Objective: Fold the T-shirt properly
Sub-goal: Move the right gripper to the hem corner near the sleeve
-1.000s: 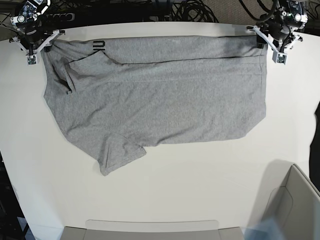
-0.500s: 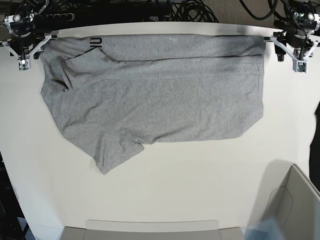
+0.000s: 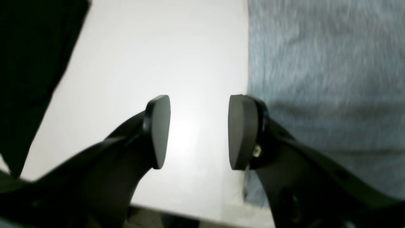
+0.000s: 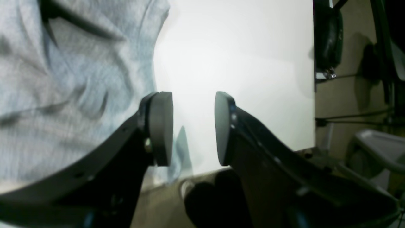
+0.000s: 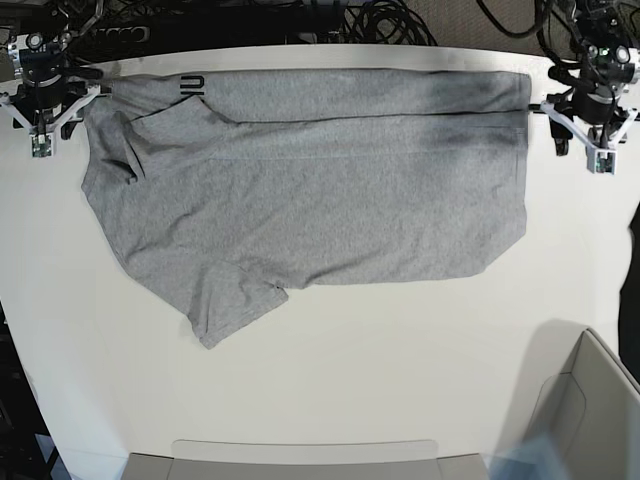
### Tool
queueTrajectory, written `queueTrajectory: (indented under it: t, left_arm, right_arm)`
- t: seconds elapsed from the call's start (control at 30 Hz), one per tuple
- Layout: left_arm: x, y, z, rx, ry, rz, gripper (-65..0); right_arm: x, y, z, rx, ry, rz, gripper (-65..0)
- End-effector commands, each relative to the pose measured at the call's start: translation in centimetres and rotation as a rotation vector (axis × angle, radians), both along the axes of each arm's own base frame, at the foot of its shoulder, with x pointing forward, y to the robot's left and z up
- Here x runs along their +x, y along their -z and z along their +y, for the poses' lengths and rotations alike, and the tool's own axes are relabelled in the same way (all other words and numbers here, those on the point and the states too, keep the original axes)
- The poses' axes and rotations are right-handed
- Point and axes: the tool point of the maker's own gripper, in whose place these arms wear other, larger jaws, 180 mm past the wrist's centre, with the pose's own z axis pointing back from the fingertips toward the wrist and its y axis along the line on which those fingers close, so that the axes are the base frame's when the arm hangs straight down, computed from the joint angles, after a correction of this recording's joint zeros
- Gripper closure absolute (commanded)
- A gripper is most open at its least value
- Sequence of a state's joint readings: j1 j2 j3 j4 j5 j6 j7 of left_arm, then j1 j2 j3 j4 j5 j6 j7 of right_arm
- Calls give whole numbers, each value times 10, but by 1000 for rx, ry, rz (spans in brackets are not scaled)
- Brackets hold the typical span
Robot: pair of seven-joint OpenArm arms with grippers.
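The heather-grey T-shirt lies spread on the white table. Its top strip is folded over, a sleeve points toward the front left, and a bit of black lettering shows near the upper left corner. My right gripper hovers just left of that corner. In the right wrist view it is open over bare table, with the T-shirt beside its left pad. My left gripper sits just right of the upper right corner. The left wrist view shows it open and empty beside the T-shirt's edge.
A grey box stands at the front right corner, and a grey tray rim runs along the front edge. Black cables lie beyond the table's far edge. A dark object shows at the right border.
Both grippers have drawn outward from the T-shirt's upper corners, one to the left and the other to the right and slightly nearer. The shirt has stayed flat on the table.
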State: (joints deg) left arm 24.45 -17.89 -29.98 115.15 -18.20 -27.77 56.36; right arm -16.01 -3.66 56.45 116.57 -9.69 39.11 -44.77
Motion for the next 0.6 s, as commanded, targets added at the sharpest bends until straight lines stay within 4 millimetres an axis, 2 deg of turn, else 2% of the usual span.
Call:
queueTrajectory:
  t: [0.0,0.17,0.27,0.33,0.43,0.57]
  left_arm:
    - [18,-10,-15,-15,54,-57,-282]
    - [62,-18,-69,-79,194,-128,-256]
    - [81,-25,-86,-97,227,-140,-253]
    - [89,-26,-92,-135,178,-136,-253]
    - [99,-28,-99,-200,99,-141,-253]
    - [105,-29,-98,-222,67,-147,-253]
  right_arm:
    - [26,-17,13,3,-58,-89,-220]
    - [86,-31,70,51,-204,-180,-219]
    - [127,-35,99,23,-276,-174,-219]
    - [153,-30,105,12,-294,-144,-219]
    - [190,-9,106,61,-293,-78,-219]
    - [212,19,95,164,-232,-9,-219]
